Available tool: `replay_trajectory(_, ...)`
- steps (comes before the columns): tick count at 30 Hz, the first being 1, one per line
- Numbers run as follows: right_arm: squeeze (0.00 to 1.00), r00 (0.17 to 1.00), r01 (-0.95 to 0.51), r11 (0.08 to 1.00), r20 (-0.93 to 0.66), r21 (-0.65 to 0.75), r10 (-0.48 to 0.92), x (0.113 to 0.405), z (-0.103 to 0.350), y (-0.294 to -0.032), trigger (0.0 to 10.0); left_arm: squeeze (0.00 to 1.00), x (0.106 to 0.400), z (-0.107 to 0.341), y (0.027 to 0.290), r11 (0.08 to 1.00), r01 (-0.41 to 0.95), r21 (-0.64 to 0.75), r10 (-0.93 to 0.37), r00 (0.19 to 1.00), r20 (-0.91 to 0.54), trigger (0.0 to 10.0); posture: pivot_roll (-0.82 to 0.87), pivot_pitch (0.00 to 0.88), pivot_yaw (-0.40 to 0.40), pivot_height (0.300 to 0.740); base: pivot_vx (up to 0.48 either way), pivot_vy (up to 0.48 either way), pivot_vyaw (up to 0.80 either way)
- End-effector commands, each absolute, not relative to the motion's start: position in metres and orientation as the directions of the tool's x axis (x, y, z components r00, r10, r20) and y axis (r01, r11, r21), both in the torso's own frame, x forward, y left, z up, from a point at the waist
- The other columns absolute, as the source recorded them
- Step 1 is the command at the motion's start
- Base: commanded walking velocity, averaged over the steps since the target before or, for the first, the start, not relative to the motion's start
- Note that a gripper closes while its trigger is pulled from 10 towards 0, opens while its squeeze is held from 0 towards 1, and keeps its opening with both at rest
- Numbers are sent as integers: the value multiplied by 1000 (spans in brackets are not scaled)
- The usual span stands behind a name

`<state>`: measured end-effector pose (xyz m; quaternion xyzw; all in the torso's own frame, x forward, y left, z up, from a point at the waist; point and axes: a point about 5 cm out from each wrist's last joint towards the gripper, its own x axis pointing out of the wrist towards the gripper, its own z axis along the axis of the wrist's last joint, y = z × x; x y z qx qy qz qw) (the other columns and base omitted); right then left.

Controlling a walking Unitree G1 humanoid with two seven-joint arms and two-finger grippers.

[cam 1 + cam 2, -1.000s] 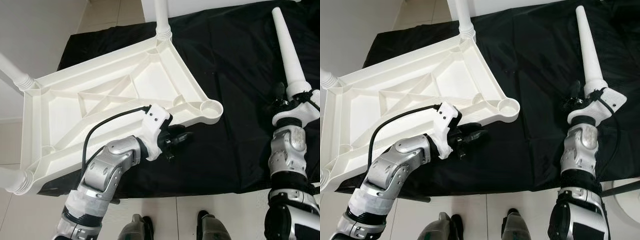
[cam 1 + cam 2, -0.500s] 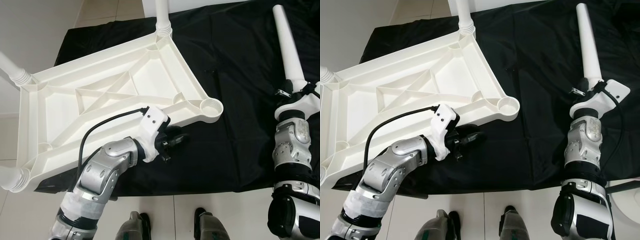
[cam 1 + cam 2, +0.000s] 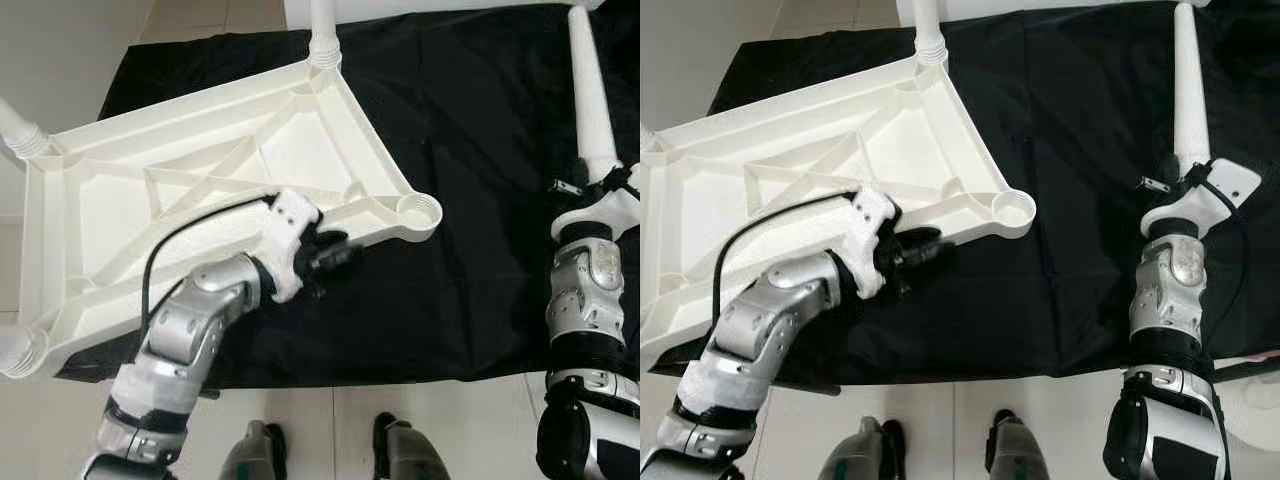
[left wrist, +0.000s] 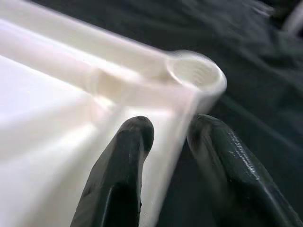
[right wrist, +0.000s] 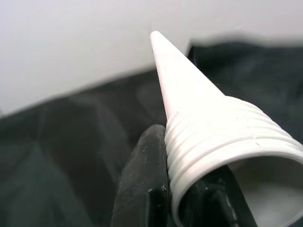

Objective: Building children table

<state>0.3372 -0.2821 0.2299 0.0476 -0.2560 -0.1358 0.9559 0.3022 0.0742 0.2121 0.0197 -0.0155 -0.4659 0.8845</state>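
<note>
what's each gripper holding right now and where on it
The right gripper holds the loose table leg at its threaded end. The left gripper straddles the tabletop rim beside the empty socket.
</note>
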Motion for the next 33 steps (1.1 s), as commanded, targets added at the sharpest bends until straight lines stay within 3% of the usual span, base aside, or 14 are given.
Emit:
replay_trajectory(1,0,803,227,966,537,126,-259,334,239,-273,10000,0,307,212,79,600,799,44,-800,600,16,10000,38,119,26,740,0,0,0)
replay_trajectory(16,0,793,171,985,588,38,-160,336,254,-239,10000,0,327,224,84,657,748,88,-753,651,89,10000,4,29,7,740,0,0,0)
replay_trajectory(21,0,829,221,972,539,-73,-148,341,255,-235,10000,0,334,225,82,654,749,104,-756,648,94,10000,-11,4,9,740,0,0,0)
replay_trajectory(22,0,822,245,966,546,-86,-160,340,258,-236,10000,737,335,225,82,650,755,86,-760,643,95,10000,-16,0,10,740,0,0,0)
replay_trajectory(25,0,822,245,966,546,-86,-160,340,258,-236,10000,737,335,225,82,650,755,86,-760,643,95,10000,-16,0,10,740,0,0,0)
replay_trajectory(26,0,819,255,963,549,-93,-164,339,260,-237,10000,1000,335,226,81,632,773,57,-774,625,104,10000,-23,0,13,740,0,0,0)
replay_trajectory(31,0,789,292,941,600,-170,-136,331,266,-235,10000,1000,336,228,80,626,778,57,-778,617,118,10000,-24,0,8,740,0,0,0)
replay_trajectory(32,0,776,260,954,620,-152,-113,327,266,-232,10000,0,336,230,80,628,775,69,-776,618,124,10000,-21,0,8,740,0,0,0)
replay_trajectory(33,0,761,205,970,644,-131,-74,323,268,-226,10000,0,337,232,79,627,776,68,-777,616,132,10000,-21,0,8,740,0,0,0)
